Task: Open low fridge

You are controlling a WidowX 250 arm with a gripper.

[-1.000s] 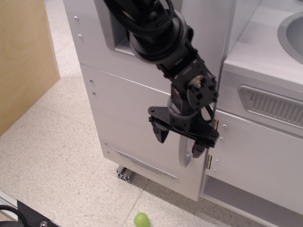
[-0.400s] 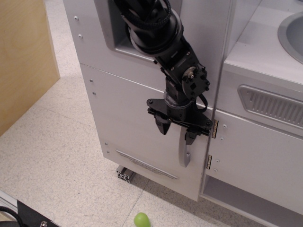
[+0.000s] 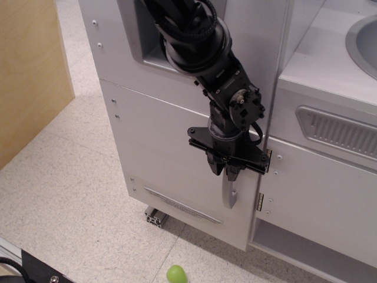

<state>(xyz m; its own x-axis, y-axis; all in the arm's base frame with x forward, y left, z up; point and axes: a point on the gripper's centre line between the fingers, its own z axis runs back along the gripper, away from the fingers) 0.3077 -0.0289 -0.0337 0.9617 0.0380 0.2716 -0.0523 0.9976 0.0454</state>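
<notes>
- The observation.image view shows the gripper (image 3: 224, 170) with its two fingers now pinched close together. A moment ago they were spread wide apart, one on each side of the handle.
- The fingers now squeeze the top part of the grey handle (image 3: 228, 191). The bottom end of the handle sticks out below them.
- This looks like the grab step is done. I think the next step is to pull, so the door swings out.
- The low fridge (image 3: 165, 153) is the bottom white door, in the middle of the picture. It sits under the door with the grey niche (image 3: 147, 44). It still looks shut and flat.
- There is no table here, only a speckled floor (image 3: 70, 200). So I tell places by the floor and the cabinet edges.
- The silver hinges (image 3: 118, 109) are on the door's left edge. The handle is at its right edge, just beside the brass hinges (image 3: 260, 200) of the next door.
- The door should swing out toward the near left floor. That part of the floor is bare, so there is room.
- A wooden board (image 3: 29, 76) stands at the far left, well apart from the door.
- A small green ball (image 3: 176, 274) lies on the floor near the bottom edge. An open door could bump it.
- The silver strip (image 3: 182, 205) is low on the door, near the metal foot (image 3: 156, 218).
</notes>
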